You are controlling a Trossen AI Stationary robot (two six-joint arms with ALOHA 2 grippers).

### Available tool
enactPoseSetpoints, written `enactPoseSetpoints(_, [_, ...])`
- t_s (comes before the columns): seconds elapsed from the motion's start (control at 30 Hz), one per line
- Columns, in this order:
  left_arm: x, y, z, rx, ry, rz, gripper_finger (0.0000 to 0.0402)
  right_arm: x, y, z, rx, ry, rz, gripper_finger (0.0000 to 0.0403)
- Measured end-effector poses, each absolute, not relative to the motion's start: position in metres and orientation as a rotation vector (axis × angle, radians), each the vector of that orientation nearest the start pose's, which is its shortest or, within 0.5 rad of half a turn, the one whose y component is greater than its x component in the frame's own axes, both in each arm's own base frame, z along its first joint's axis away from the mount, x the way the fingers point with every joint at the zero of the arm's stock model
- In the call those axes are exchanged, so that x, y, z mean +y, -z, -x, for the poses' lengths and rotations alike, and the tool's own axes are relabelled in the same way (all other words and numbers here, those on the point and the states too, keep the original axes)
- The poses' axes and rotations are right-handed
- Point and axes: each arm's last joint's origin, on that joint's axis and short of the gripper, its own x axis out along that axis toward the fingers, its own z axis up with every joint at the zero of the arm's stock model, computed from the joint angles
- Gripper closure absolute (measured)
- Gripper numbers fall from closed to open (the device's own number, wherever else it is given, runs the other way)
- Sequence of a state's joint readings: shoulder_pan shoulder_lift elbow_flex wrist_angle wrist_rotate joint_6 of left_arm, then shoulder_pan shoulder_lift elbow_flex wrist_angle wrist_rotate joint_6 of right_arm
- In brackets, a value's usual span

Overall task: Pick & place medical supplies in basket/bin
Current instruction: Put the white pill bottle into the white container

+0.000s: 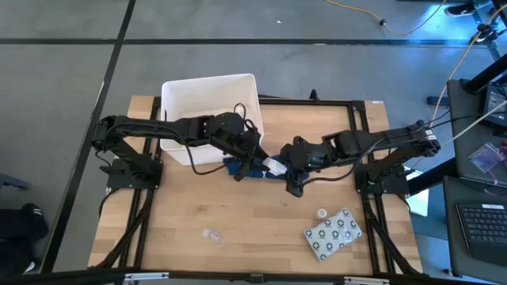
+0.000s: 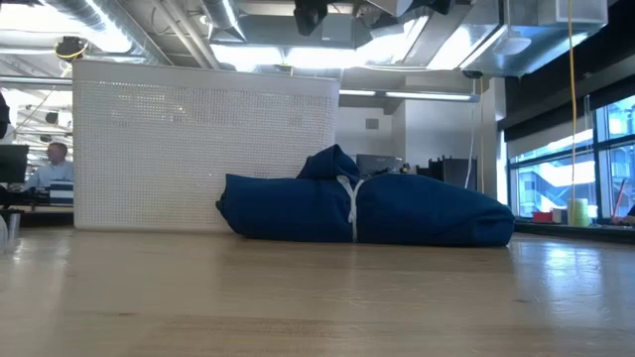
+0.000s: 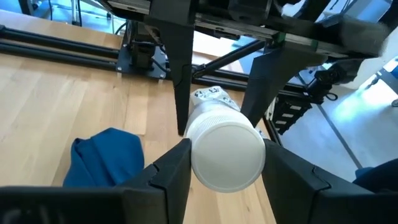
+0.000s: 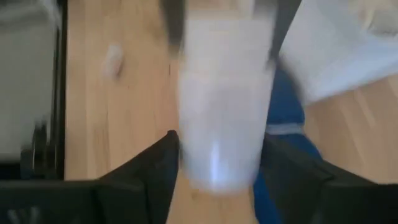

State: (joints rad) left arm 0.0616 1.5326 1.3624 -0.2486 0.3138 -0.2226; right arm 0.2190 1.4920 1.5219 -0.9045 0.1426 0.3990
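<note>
Both end effectors meet near the middle of the worktop, over the dark blue cloth. Left end effector is clamped on one end of a white gauze roll; right end effector is opening to let go of the other end, just beside the white tub. The tub sits at the far-left part of the worktop, under the left arm. A grey dotted blister pack lies near the near-right corner, with a small white vial just beside it. A clear vial lies toward the near edge, well apart from both.
</note>
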Motion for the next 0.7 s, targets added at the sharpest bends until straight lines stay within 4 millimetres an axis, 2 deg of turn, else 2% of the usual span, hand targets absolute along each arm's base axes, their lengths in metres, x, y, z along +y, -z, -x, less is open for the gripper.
enactPoseSetpoints(0.13, [0.016,-0.351,-0.345,0.420,0.192,0.299,0.0239,0.058,-0.363,-0.283,0.928,0.046,-0.148,0.0138])
enactPoseSetpoints(0.3, [0.033,-0.363,-0.333,0.384,0.092,0.333,0.0238,0.042,-0.377,-0.252,0.967,0.150,-0.234,0.0095])
enactPoseSetpoints(0.53, [0.071,-0.375,-0.302,0.395,-0.208,0.355,0.0239,0.032,-0.406,-0.212,0.831,0.175,-0.214,0.0085])
enactPoseSetpoints(0.7, [0.097,-0.372,-0.273,0.496,-0.398,0.415,0.0241,0.023,-0.414,-0.203,0.745,0.344,-0.062,0.0085])
